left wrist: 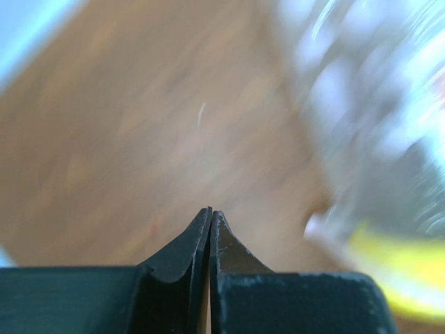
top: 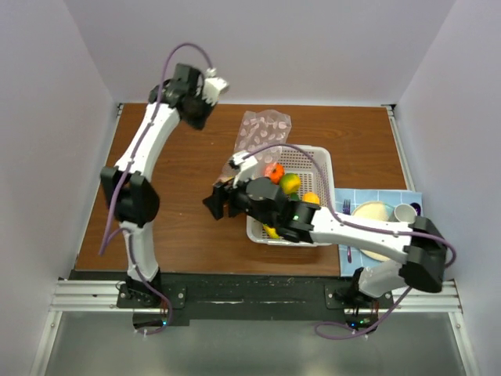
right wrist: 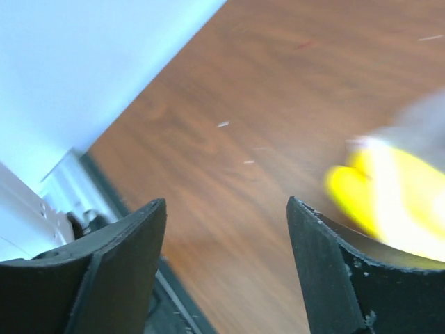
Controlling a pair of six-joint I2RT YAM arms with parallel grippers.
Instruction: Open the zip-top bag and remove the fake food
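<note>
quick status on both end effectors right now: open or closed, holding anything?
Left end effector: closed, nothing between the fingers.
Right end effector: open, holding nothing.

Clear zip-top bag (top: 263, 129) lies just behind colourful fake food (top: 290, 183).

The left arm (top: 147, 153) rises from its base, bends at the elbow and stretches far forward, with its wrist turned to the right at the far end. The left gripper (left wrist: 210, 217) is closed, its fingertips pressed together with nothing between them. The right arm (top: 356, 233) folds at its elbow out on the right, then its forearm runs leftward across the middle. The right gripper (right wrist: 225, 203) points left, its jaws spread wide and holding nothing.
</note>
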